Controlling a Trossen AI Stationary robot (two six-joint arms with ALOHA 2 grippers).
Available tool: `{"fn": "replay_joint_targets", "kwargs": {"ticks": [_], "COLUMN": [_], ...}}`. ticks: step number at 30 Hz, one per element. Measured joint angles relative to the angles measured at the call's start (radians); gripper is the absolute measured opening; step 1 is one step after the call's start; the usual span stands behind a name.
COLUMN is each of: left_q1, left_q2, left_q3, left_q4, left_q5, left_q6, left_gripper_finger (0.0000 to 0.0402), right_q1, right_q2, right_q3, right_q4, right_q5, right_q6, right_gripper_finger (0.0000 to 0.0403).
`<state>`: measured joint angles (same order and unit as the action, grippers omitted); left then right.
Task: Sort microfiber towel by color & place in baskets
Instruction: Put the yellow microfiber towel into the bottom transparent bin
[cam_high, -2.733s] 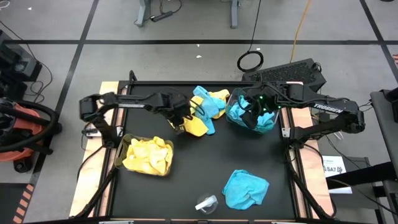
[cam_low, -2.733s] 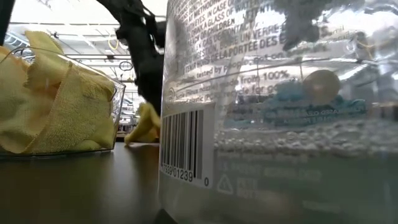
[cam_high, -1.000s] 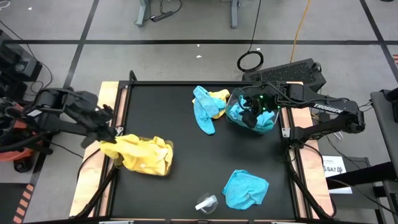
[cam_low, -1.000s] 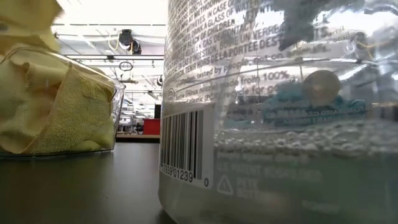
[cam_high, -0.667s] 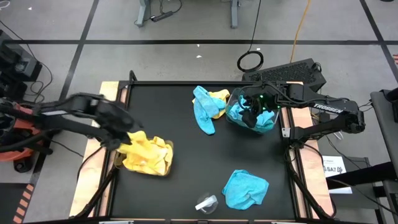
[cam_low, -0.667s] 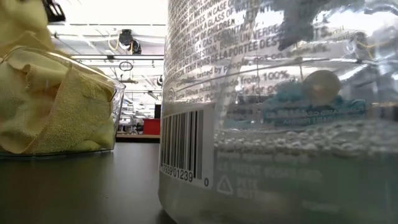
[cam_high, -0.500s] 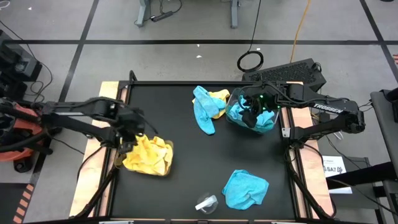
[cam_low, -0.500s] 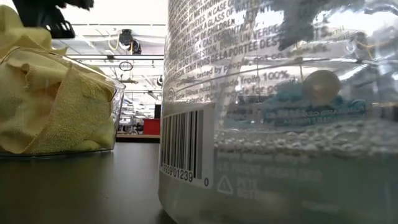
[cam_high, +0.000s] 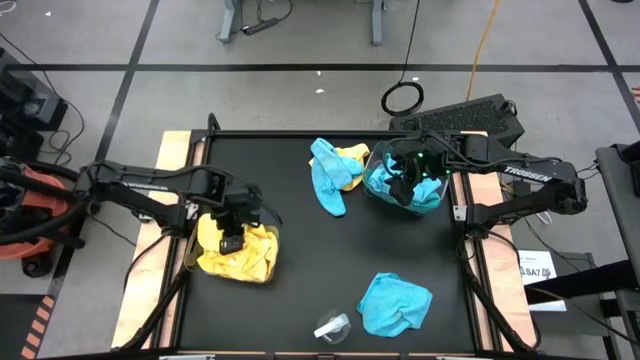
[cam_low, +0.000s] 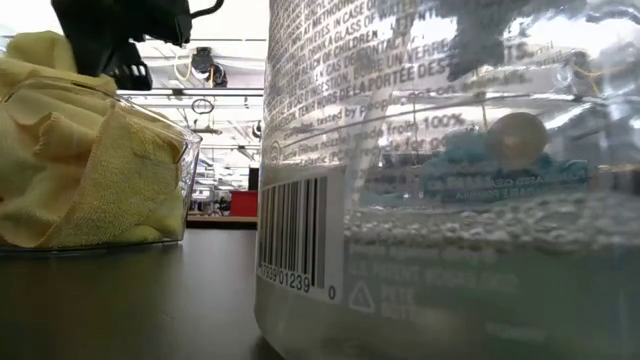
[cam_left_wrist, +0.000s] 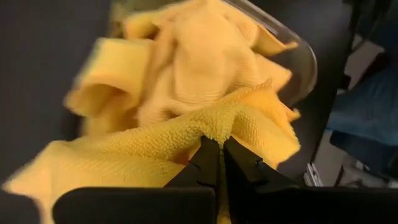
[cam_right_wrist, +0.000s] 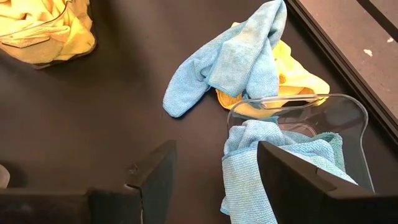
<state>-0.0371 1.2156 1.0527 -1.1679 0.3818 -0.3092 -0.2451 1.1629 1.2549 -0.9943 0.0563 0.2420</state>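
The left claw (cam_high: 232, 243) hung over the basket of yellow towels (cam_high: 238, 251) near the surface's left edge, its fingers (cam_left_wrist: 208, 163) pinched together on a fold of a yellow towel (cam_left_wrist: 186, 140) that draped over the pile in that clear basket (cam_left_wrist: 297, 53). In the low view the dark claw sat above the heaped yellow cloths.

The right claw (cam_high: 404, 186) stood over the second basket (cam_high: 405, 180) near the far right corner, fingers (cam_right_wrist: 292, 177) spread wide and holding nothing; teal towels (cam_right_wrist: 273, 165) lay inside the bin.

Just beside that basket, toward the middle of the far edge, a teal towel (cam_high: 328, 178) lay across a yellow one (cam_high: 352, 158) on the black surface (cam_high: 300, 270). Another teal towel (cam_high: 395, 303) lay toward the near right, with a clear plastic bottle (cam_high: 332, 326) just beside it at the near edge.
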Motion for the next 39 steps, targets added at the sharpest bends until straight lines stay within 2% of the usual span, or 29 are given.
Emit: {"fn": "replay_joint_targets", "kwargs": {"ticks": [7,16,21,26,32,39], "left_q1": [-0.086,-0.15,-0.164,-0.169,-0.169,-0.168], "left_q2": [0.029,0.029,0.028,0.027,0.026,0.027], "left_q3": [-0.018,-0.202,-0.276,-0.32,-0.331,-0.321], "left_q4": [0.046,0.226,0.287,0.356,0.382,0.377], "left_q5": [0.014,-0.001,-0.044,-0.086,-0.097,-0.063], "left_q6": [0.003,-0.045,-0.06,-0.078,-0.079,-0.079], "left_gripper_finger": [0.0014,0.0016,0.0025,0.0068,0.0145,0.0216], "right_q1": [0.0,0.0,0.0,0.014,0.039,0.062], "right_q2": [0.0,0.0,0.0,0.0,0.017,0.121], "right_q3": [0.0,0.0,0.0,0.0,0.0,0.0], "right_q4": [0.0,0.006,0.05,0.135,0.218,0.248], "right_q5": [0.0,0.0,-0.002,-0.008,-0.01,-0.009], "right_q6": [0.0,-0.001,-0.031,-0.065,-0.101,-0.117], "right_gripper_finger": [0.0216,0.0216,0.0216,0.0216,0.0216,0.0217]}}
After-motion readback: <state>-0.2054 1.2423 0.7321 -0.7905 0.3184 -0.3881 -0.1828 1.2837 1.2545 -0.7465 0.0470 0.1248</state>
